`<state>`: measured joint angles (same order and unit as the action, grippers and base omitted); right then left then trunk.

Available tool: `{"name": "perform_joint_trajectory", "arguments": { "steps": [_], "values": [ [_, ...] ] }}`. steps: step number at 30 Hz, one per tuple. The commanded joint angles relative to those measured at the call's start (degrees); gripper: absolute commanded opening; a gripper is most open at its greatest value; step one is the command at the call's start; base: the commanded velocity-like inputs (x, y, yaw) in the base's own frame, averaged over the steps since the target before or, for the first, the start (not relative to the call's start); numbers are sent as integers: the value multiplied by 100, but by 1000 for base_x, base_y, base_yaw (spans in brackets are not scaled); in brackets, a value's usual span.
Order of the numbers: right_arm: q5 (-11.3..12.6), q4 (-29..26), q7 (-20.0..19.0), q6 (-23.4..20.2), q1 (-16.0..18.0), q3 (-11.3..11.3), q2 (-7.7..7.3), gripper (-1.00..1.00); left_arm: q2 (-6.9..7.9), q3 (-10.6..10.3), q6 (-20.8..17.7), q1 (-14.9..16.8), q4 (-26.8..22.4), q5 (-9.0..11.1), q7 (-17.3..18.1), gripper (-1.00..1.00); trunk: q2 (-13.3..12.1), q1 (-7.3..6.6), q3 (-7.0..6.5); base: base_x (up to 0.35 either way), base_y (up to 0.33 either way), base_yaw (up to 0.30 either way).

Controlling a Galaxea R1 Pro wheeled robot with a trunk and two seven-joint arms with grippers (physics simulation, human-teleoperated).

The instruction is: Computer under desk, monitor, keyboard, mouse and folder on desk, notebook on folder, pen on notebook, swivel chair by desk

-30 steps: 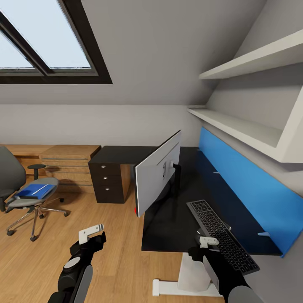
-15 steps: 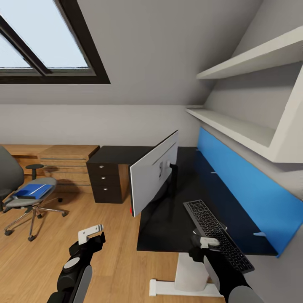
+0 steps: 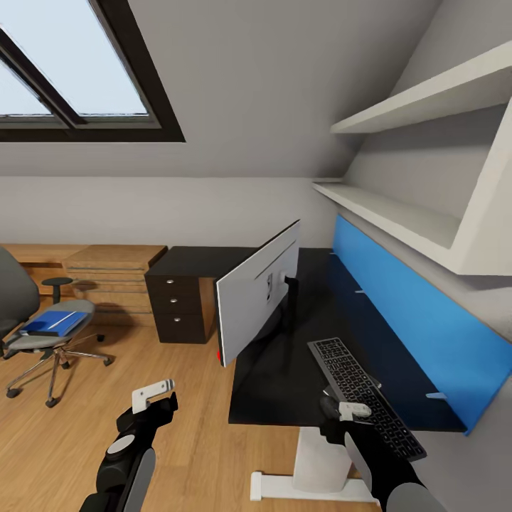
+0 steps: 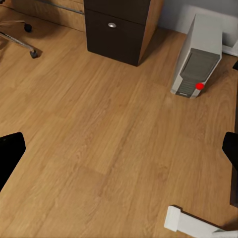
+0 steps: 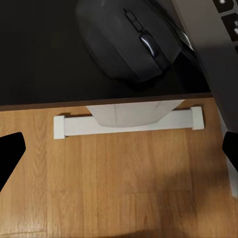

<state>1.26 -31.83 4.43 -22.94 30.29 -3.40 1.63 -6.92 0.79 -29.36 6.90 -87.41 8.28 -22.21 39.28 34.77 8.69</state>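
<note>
The monitor (image 3: 257,302) stands on the black desk (image 3: 277,384), its grey back towards me. The keyboard (image 3: 363,387) lies on the desk to its right. The black mouse (image 5: 131,44) rests on the desk's front edge beside the keyboard (image 5: 225,29). My right gripper (image 3: 348,411) (image 5: 119,156) hovers open just above and in front of the mouse. My left gripper (image 3: 153,395) (image 4: 119,153) hangs open over the floor. The computer (image 4: 198,57) stands on the floor by the desk. The blue folder (image 3: 53,323) lies on the swivel chair (image 3: 28,320) at far left. A pen lies on the folder.
Black drawers (image 3: 181,306) close off the desk's far left end, with low wooden cabinets (image 3: 114,274) beyond. A blue back panel (image 3: 405,320) and white shelves (image 3: 398,213) line the right wall. The desk's white foot (image 5: 129,124) lies on the plank floor below my right gripper.
The whole picture has slid a little to the left, so the camera has moved. Both arms hold the same pose and both grippers stay open.
</note>
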Motion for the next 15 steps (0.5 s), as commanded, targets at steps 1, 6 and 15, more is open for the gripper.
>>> {"name": "perform_joint_trajectory", "arguments": {
  "steps": [1,6,15],
  "values": [
    [14,-10,14,-32,3,-20,5,100,-2,3,-17,5,-9,60,-37,100,8,2,10,0,-2,0],
    [14,-15,14,-81,3,-20,5,100,-2,8,-17,5,-12,60,-37,100,8,2,10,0,0,0],
    [14,-16,14,-105,3,-20,4,100,-2,9,-17,5,-18,60,-37,100,8,2,10,0,-140,0]
  ]
}}
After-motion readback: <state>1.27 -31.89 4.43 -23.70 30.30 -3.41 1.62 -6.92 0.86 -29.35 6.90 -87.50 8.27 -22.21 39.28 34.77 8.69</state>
